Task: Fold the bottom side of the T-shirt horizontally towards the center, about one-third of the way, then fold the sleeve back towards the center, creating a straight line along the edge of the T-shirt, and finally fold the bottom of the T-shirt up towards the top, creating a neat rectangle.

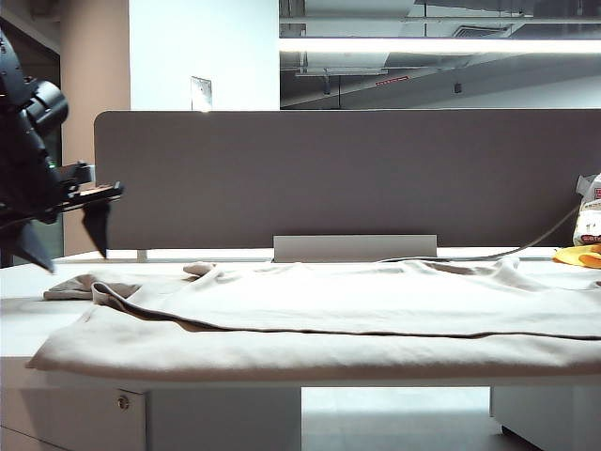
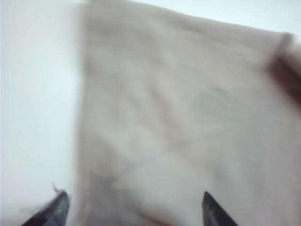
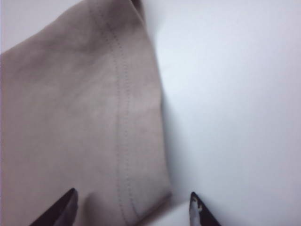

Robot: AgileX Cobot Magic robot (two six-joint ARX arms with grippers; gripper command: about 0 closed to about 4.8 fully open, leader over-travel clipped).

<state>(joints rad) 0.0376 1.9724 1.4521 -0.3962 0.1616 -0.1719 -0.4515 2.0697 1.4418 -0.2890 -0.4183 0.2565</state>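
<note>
The beige T-shirt (image 1: 319, 310) lies spread across the white table (image 1: 19, 319), with one layer folded over along a dark line near the front. My left gripper (image 1: 66, 240) hangs open above the table's left end, clear of the cloth. In the blurred left wrist view the left gripper (image 2: 136, 212) has its fingers wide apart over the T-shirt (image 2: 178, 117) beside its edge. The right gripper (image 3: 131, 207) is open too, its fingers astride a corner of the stitched hem band (image 3: 123, 122). Nothing is held. The right gripper is out of the exterior view.
A grey partition panel (image 1: 347, 178) closes off the back of the table. Yellow and white items (image 1: 582, 249) sit at the back right, with a cable (image 1: 470, 256) running along the back edge. Bare white table (image 3: 235, 103) lies beside the hem.
</note>
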